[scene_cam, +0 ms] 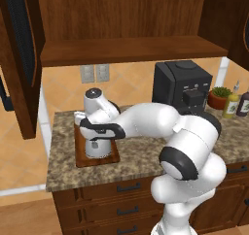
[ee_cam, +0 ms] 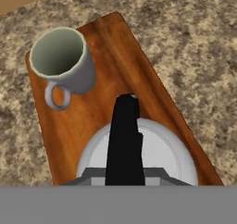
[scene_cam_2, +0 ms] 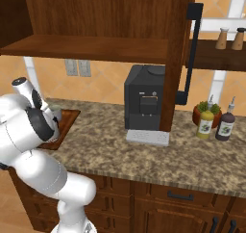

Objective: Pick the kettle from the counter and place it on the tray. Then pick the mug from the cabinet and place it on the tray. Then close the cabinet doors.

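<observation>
Sharing the wooden tray (ee_cam: 134, 70): domed metal kettle (ee_cam: 162, 149), cylindrical mug (ee_cam: 62, 59).

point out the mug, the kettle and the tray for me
mug (ee_cam: 69, 75), hand view, on its pale grey outer wall below the rim
kettle (ee_cam: 162, 151), hand view, on the silver dome right of the black handle
tray (ee_cam: 115, 56), hand view, on bare wood beside the mug

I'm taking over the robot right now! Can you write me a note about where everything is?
Gripper: shut on the black arched handle of the squat silver-grey metal kettle, over the flat reddish-brown wooden tray; I can't tell if it is set down.
Pale grey-green mug: done, upright on the tray beside the kettle.
Left: release the kettle, then close the dark wooden cabinet doors, which are open.
</observation>
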